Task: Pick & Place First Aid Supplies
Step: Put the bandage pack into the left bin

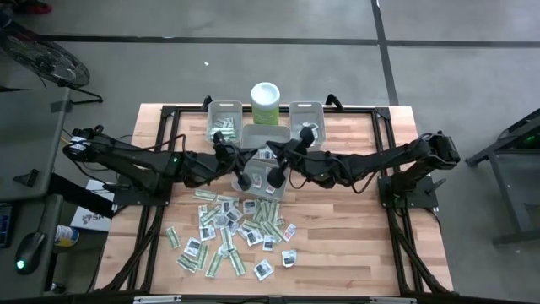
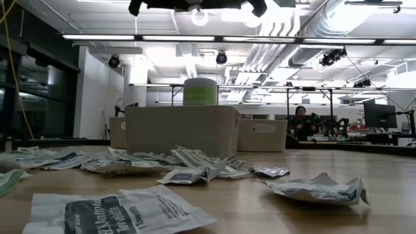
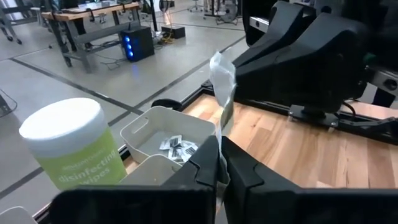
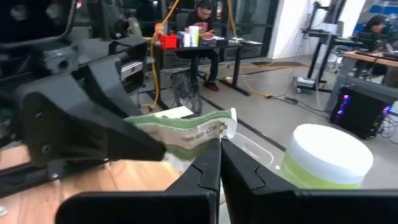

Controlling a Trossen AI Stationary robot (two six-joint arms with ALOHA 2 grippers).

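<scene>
Both arms meet above the grey bins [image 1: 261,137] at the table's far middle. My left gripper [image 3: 221,171] is shut on a narrow pale green-white packet [image 3: 222,81] that stands up edge-on from its fingers. My right gripper [image 4: 219,158] is shut on a green-printed packet [image 4: 186,130] whose other end reaches the left arm's dark fingers [image 4: 124,140]; it appears to be the same packet. Many more packets [image 1: 232,230] lie flat on the wood nearer the front edge. My left gripper pinches the packet's lower end [image 3: 220,152] between its two fingers, which reach nearly level toward the right arm. The packet is clear of the table and bins and rises slightly curved above the fingertips. My right gripper pinches the end of the packet nearest it [image 4: 214,138] between its two fingers, coming nearly level from the table's right. The packet is lifted clear and stretches away sideways toward the left arm's fingers.
A pale green canister with a white lid [image 1: 266,101] stands at the far edge between two grey bins [image 1: 224,121] [image 1: 308,118]. One bin holds small white square packets [image 3: 177,148]. People sit at desks [image 4: 202,28] in the room beyond.
</scene>
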